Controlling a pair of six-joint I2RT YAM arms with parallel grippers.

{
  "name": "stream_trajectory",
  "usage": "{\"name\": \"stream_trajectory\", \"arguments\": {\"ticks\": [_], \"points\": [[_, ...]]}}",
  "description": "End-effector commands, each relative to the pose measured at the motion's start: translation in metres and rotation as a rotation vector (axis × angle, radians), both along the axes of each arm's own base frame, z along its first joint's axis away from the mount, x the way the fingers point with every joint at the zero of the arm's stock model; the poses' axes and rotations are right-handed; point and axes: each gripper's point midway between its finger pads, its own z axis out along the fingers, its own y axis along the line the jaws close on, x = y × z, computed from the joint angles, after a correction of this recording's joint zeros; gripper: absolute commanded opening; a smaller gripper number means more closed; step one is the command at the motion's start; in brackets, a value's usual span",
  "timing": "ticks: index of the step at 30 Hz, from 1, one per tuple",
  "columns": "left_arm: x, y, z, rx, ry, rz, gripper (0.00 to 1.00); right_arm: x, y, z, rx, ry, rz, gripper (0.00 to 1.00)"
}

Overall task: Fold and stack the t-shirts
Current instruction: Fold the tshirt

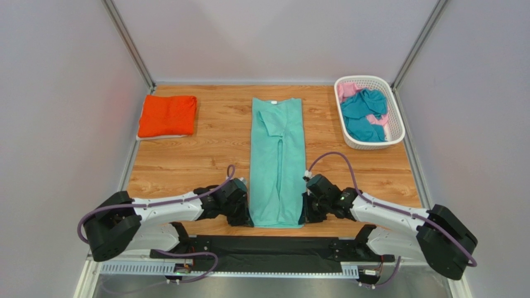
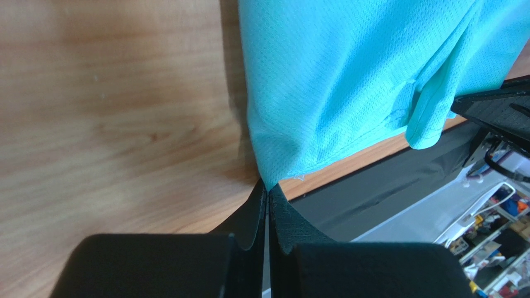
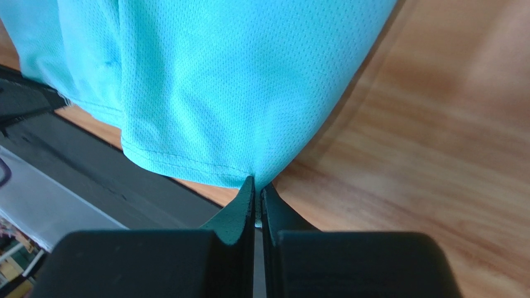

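Left hand [image 2: 269, 186], well apart from the folded orange t-shirt [image 1: 167, 115] at the far left, pinches the near left hem corner of the mint-green t-shirt [image 1: 277, 161], which lies as a long strip down the middle of the worktop [image 1: 193, 164]. Right hand [image 3: 257, 183] pinches its near right corner the same way. Teal and pink t-shirts [image 1: 364, 113] sit in the white basket [image 1: 399, 131], far right.

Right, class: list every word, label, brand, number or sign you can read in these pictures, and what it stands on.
No readable text anywhere.
White neck tag on the mint-green t-shirt: too small to read.
Clutter past the table edge in the left wrist view: blurred, nothing legible.
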Motion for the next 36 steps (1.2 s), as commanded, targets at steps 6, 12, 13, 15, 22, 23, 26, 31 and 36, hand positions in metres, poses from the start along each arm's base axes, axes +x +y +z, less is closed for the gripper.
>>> {"name": "stream_trajectory", "arguments": {"ticks": [6,12,13,15,22,23,26,31,36], "points": [[-0.001,0.002,0.027,-0.033,-0.050,0.047,0.00,-0.015,-0.022,0.025,-0.033,-0.076,-0.006,0.01],[0.029,-0.007,0.075,-0.017,-0.189,0.041,0.00,0.026,-0.018,0.066,-0.051,-0.220,-0.027,0.02],[0.036,-0.006,0.080,0.001,-0.226,0.041,0.00,0.032,-0.019,0.069,-0.058,-0.234,-0.035,0.02],[0.053,-0.007,0.094,0.004,-0.258,0.064,0.00,0.047,-0.017,0.080,-0.063,-0.276,-0.029,0.02],[0.114,-0.005,0.121,0.061,-0.353,0.078,0.00,0.111,-0.015,0.118,-0.069,-0.391,-0.068,0.02],[0.124,-0.009,0.132,0.050,-0.369,0.085,0.00,0.117,-0.013,0.121,-0.069,-0.396,-0.066,0.02],[0.150,-0.013,0.135,0.073,-0.377,0.082,0.00,0.141,-0.011,0.124,-0.093,-0.399,-0.063,0.02],[0.190,-0.019,0.146,0.076,-0.401,0.068,0.00,0.177,-0.008,0.131,-0.073,-0.395,-0.081,0.02],[0.214,-0.020,0.145,0.107,-0.399,0.065,0.00,0.200,-0.005,0.126,-0.082,-0.384,-0.083,0.03]]}}
